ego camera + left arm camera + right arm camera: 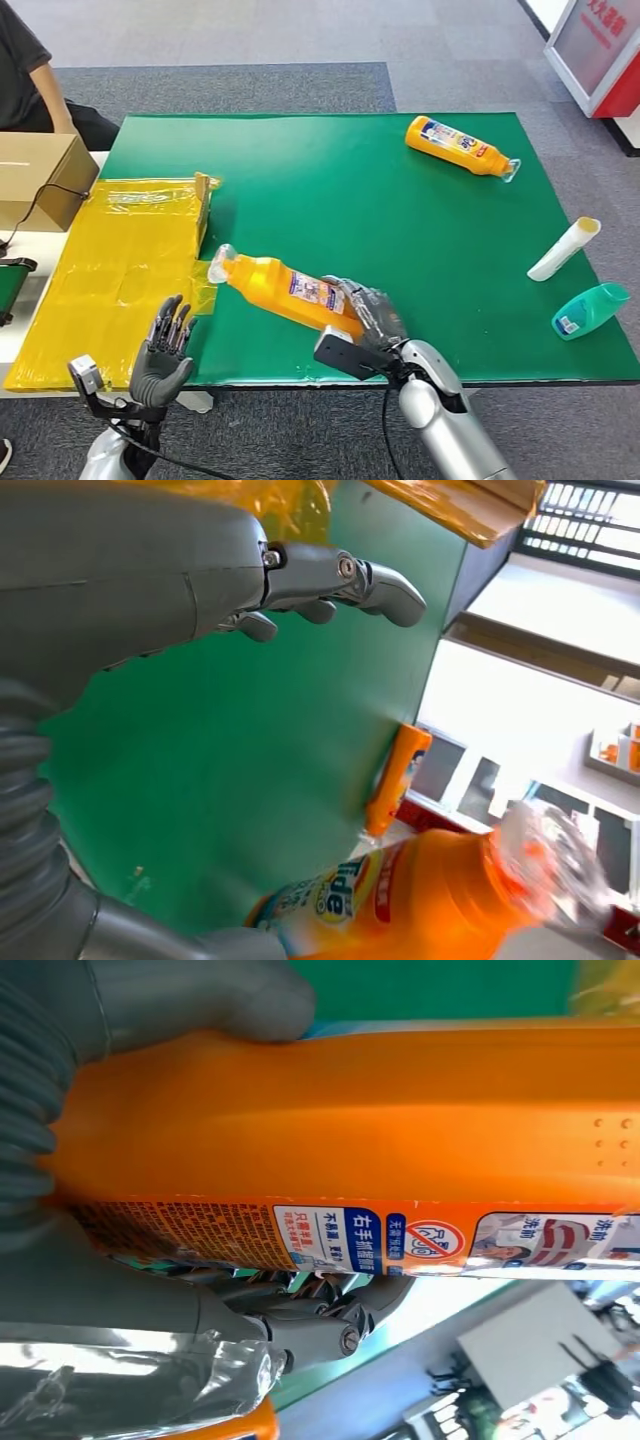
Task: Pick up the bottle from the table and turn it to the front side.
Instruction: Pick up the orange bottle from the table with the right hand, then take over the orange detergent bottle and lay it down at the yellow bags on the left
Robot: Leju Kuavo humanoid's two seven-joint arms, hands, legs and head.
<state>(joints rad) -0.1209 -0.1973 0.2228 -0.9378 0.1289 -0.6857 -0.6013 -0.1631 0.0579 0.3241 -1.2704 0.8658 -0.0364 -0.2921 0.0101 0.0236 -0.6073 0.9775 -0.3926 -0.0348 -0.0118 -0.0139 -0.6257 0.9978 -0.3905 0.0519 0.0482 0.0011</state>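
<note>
An orange detergent bottle (290, 290) with a clear cap is held lengthwise in the air near the front edge of the green table (340, 190), cap toward the yellow sheet. My right hand (371, 312) grips its base end; in the right wrist view the thumb (204, 1000) and fingers (324, 1315) wrap the orange bottle (362, 1130), its label along one side. My left hand (162, 352) hovers open, fingers spread, at the table's front left, apart from the bottle. The left wrist view shows its fingers (355, 580) over the green surface and the bottle (423, 895) nearby.
A second orange bottle (459, 146) lies at the far right of the table. A white tube (564, 248) and a teal bottle (589, 310) lie by the right edge. Yellow plastic sheet (113, 270) covers the left. A cardboard box (38, 175) and a seated person (30, 80) are far left.
</note>
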